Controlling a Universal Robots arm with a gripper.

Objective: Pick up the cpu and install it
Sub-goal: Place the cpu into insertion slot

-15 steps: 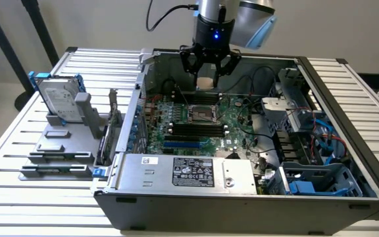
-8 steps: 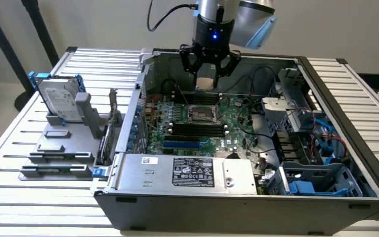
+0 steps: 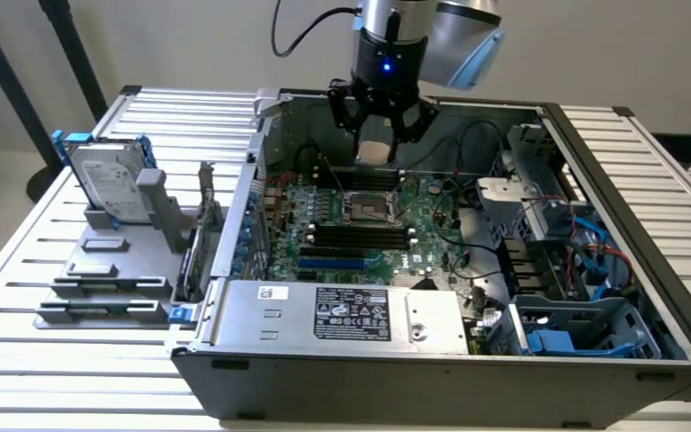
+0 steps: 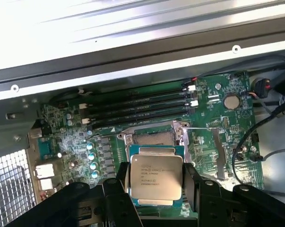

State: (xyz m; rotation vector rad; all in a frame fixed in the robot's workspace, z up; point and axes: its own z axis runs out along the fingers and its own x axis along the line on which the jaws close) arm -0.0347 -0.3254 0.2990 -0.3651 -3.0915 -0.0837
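Holding cpu (image 4: 155, 176) by two opposite edges, with hand (image 3: 381, 144) closed snugly on it, clear above open socket (image 4: 151, 137) on board (image 4: 218, 123). Probably light, thin and rigid, but fragile underneath: best gripped at edges only, kept level, never squeezed hard.

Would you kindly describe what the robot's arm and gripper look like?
The arm is a silver-grey cylinder with a pale blue joint cap. A black cable loops off it. The wrist is black with a small blue light, and the gripper has black angular fingers.
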